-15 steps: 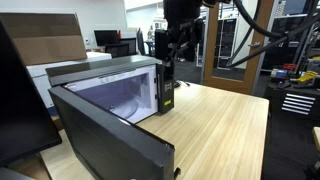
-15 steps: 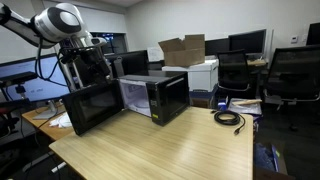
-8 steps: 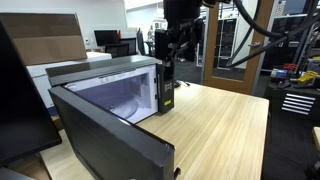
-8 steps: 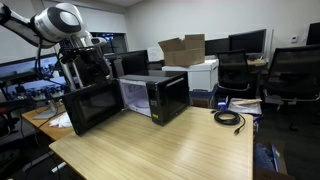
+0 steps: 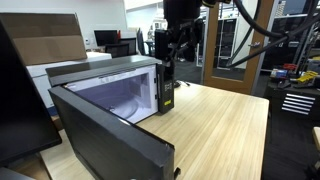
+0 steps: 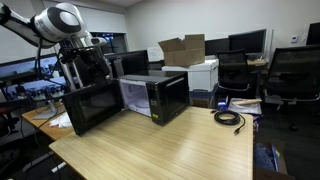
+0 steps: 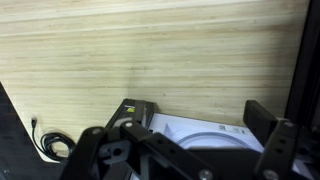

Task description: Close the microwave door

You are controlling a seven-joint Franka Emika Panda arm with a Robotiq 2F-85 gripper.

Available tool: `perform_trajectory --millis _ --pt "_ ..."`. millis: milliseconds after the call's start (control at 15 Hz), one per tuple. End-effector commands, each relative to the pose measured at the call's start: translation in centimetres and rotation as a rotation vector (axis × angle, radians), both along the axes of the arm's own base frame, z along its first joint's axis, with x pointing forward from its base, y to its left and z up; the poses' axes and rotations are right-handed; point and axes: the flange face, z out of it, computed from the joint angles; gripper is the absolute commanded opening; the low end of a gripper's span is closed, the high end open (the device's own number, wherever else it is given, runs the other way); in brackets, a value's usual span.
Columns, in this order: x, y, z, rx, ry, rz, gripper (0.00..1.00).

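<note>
The microwave (image 5: 110, 72) stands on a wooden table (image 5: 225, 125), and it also shows in an exterior view (image 6: 158, 95). Its pale interior (image 5: 120, 95) is exposed. The microwave door (image 5: 110, 135) is swung wide open; it also shows as a dark panel in an exterior view (image 6: 93, 106). My gripper (image 5: 167, 50) hangs above the microwave's control panel side, and in an exterior view (image 6: 82, 62) it is just behind the door's top edge. In the wrist view the gripper (image 7: 190, 150) is open and empty over the interior (image 7: 205, 135), with the door (image 7: 306, 60) at the right.
A brown cardboard box (image 6: 183, 48) sits on a white cabinet (image 6: 205, 72) behind the microwave. A black cable (image 6: 230, 120) lies on the table, and it also shows in the wrist view (image 7: 50, 146). Office chairs (image 6: 290, 70) stand nearby. A dark monitor (image 5: 20, 100) is close by.
</note>
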Motion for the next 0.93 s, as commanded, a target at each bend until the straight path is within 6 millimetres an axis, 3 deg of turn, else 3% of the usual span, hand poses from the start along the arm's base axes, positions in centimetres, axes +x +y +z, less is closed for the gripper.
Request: perform_trajectory --millis 0,867 --pt "-0.8 1.7 0.1 0.053 -0.003 0.058 1.0" --pt "-5.0 19.8 1.0 0.289 -0.015 0.552 1.0"
